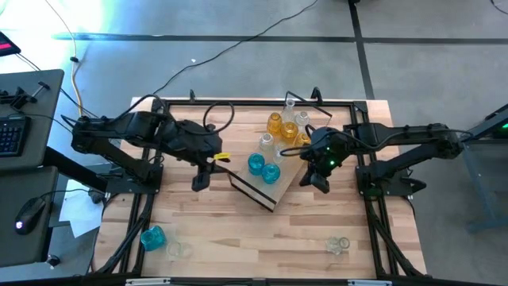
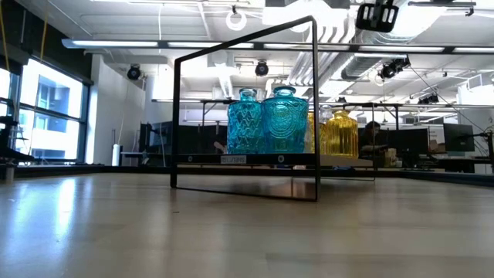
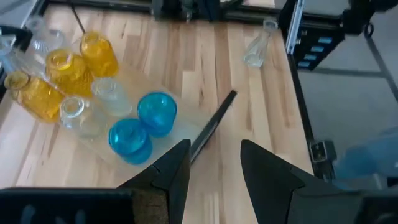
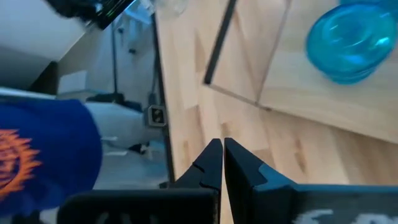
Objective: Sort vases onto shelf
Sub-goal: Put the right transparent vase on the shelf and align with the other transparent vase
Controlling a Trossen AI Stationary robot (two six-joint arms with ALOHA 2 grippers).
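Note:
The shelf (image 1: 266, 187) is a light-wood board with black wire end frames, lying slantwise mid-table. On it stand two teal vases (image 1: 255, 164) (image 1: 271, 172), several amber ones (image 1: 290, 129) and some clear ones (image 1: 267, 143). The low view shows the teal vases (image 2: 266, 120) and an amber one (image 2: 340, 133) behind the wire frame (image 2: 315, 108). A teal vase (image 1: 152, 237) and a clear vase (image 1: 178, 250) lie near the table's near-left corner. Another clear vase (image 1: 337, 245) lies near-right. My left gripper (image 1: 198, 181) (image 3: 214, 165) hovers open left of the shelf's near end. My right gripper (image 1: 316, 181) (image 4: 222, 155) is shut, right of the shelf.
Black rails (image 1: 143, 214) frame the tabletop on every side. A clear vase (image 3: 258, 46) lies on the boards beyond the shelf in the left wrist view. Blue cloth with an orange print (image 4: 37, 149) shows past the table's edge. Bare wood (image 1: 254, 238) lies between the shelf and the near edge.

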